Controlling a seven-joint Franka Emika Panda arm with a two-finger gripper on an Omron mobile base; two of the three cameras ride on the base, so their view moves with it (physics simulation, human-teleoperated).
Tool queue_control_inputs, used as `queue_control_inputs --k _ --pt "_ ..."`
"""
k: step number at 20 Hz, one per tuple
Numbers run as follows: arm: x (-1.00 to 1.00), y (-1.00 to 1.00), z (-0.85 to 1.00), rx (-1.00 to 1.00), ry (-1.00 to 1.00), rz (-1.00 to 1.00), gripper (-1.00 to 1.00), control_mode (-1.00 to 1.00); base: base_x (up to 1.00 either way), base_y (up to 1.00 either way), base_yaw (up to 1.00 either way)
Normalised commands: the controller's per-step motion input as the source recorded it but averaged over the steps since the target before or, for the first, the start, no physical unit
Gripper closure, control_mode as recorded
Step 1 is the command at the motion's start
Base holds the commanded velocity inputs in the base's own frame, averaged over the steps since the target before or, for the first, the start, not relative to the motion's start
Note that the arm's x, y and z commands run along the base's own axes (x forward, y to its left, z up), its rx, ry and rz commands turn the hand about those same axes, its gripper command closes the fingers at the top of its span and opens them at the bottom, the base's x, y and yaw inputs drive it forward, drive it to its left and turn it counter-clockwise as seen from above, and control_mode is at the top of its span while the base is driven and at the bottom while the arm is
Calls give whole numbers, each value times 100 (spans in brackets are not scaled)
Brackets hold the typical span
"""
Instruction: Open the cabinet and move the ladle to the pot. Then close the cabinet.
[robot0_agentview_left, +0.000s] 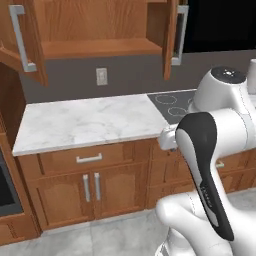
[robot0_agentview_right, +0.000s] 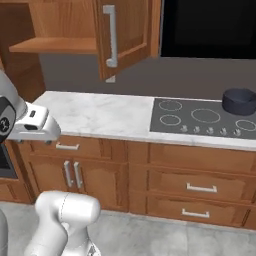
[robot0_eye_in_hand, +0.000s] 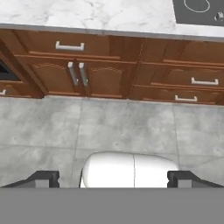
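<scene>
The cabinet (robot0_agentview_left: 95, 47) on the wall stands with both doors swung out: the left door (robot0_agentview_left: 25, 40), and the right door (robot0_agentview_left: 172, 35), which also appears in the right base view (robot0_agentview_right: 122, 35). What I see of its shelf is bare, and the ladle is out of view. The dark pot (robot0_agentview_right: 240, 101) sits on the far right of the cooktop (robot0_agentview_right: 200, 120). My gripper (robot0_eye_in_hand: 113, 178) hangs in front of the counter edge, pointing down at the floor. It is open, with fingertips (robot0_eye_in_hand: 43, 177) wide apart and nothing between them.
A marble counter (robot0_agentview_left: 85, 120) runs left of the cooktop, with low wooden cabinets and drawers (robot0_agentview_left: 90, 185) under it. A wall outlet (robot0_agentview_left: 101, 76) sits below the cabinet. A black panel (robot0_agentview_right: 210, 27) hangs above the cooktop. A dark oven front (robot0_agentview_left: 7, 185) is at far left.
</scene>
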Motion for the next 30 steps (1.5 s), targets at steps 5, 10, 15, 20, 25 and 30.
queue_control_inputs --k 5,10,15,20,25,30 --pt "0 0 0 0 0 0 -100 100 78 73 -10" --pt "0 0 0 0 0 0 -100 100 78 23 -9" --pt "0 0 0 0 0 0 -100 100 61 0 -6" --pt "0 0 0 0 0 0 -100 100 61 12 -4" --pt "0 3 0 0 1 0 -100 -100 14 17 0" --pt "-34 10 2 1 -1 0 -100 -100 0 0 0"
